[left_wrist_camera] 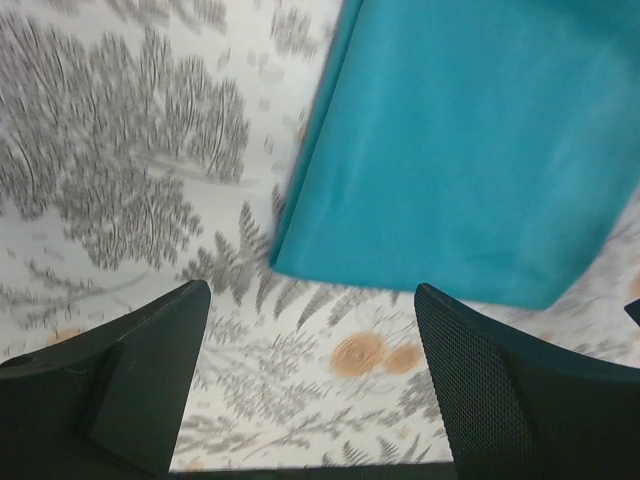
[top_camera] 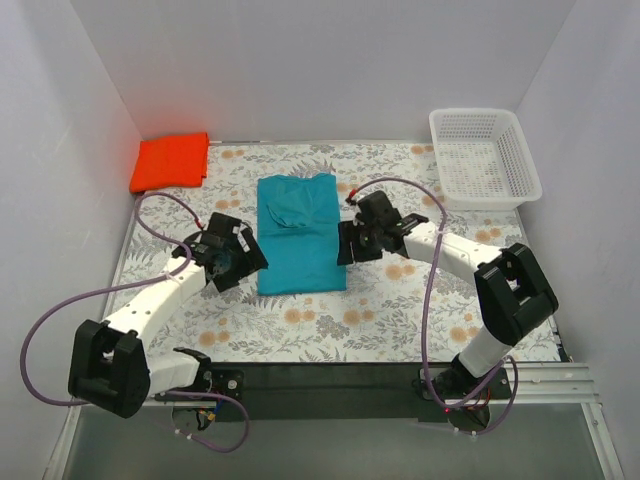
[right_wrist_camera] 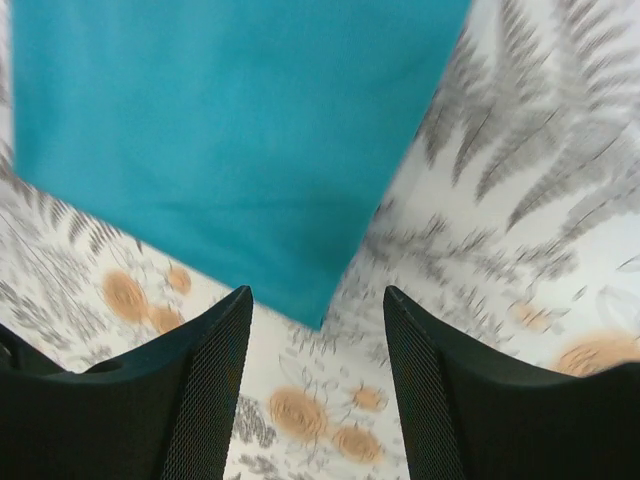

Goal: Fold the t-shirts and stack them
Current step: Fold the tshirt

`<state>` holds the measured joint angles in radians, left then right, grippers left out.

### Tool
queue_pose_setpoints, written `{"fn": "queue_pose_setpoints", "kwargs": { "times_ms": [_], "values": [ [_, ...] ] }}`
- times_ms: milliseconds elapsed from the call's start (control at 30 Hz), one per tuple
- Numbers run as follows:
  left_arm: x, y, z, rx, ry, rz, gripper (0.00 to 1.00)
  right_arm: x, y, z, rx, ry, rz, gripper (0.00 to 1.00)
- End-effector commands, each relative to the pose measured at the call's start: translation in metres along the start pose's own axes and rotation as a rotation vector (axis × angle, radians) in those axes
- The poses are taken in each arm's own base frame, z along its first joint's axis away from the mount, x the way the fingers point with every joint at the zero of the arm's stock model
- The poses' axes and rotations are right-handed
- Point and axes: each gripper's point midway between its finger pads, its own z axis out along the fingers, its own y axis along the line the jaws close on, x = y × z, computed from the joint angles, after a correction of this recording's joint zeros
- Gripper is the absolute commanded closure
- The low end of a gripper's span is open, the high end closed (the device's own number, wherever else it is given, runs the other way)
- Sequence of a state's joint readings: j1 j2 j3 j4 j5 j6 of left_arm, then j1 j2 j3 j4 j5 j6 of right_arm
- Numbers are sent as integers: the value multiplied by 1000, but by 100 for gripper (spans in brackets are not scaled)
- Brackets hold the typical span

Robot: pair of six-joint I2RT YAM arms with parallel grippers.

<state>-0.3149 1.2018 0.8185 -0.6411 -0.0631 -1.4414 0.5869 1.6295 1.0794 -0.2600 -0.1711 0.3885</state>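
Teal t-shirt lies flat on the floral tablecloth, folded into a long rectangle with the collar end away from the arm bases and a small rumple of cloth on its far half; we use it as our landmark. Orange-red t-shirt sits folded well apart from it, beyond its far-left corner, by the back wall; the two are not stacked. Left gripper sits just beside the teal shirt's left edge, near end; its fingers stand apart with only tablecloth between them, the shirt's corner just ahead of the tips. Right gripper sits just beside the shirt's right edge; its fingers are also apart, nothing clamped, a shirt corner pointing into the gap; we cannot tell if cloth touches the tips, both wrist views being blurred. White mesh basket stands well apart, beyond the shirt's far-right corner.
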Motion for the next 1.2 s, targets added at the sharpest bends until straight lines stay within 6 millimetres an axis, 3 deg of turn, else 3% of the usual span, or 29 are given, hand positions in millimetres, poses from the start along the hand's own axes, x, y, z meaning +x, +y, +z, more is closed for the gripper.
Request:
{"fn": "queue_pose_setpoints", "kwargs": {
  "times_ms": [0,167,300,500,967,1167],
  "values": [
    [38,19,0,-89,93,27,17,50,-9,-7,159,123,-23,37],
    [45,18,12,-116,96,28,27,68,9,3,150,166,-45,40],
    [44,15,19,-113,95,35,35,72,10,10,185,168,-46,43],
    [53,25,31,-147,120,40,36,82,7,22,209,200,-40,47],
    [58,26,34,-140,120,48,35,104,7,34,265,247,-67,51],
    [59,29,35,-148,121,52,35,122,-10,36,361,300,-92,53]
  ]
}}
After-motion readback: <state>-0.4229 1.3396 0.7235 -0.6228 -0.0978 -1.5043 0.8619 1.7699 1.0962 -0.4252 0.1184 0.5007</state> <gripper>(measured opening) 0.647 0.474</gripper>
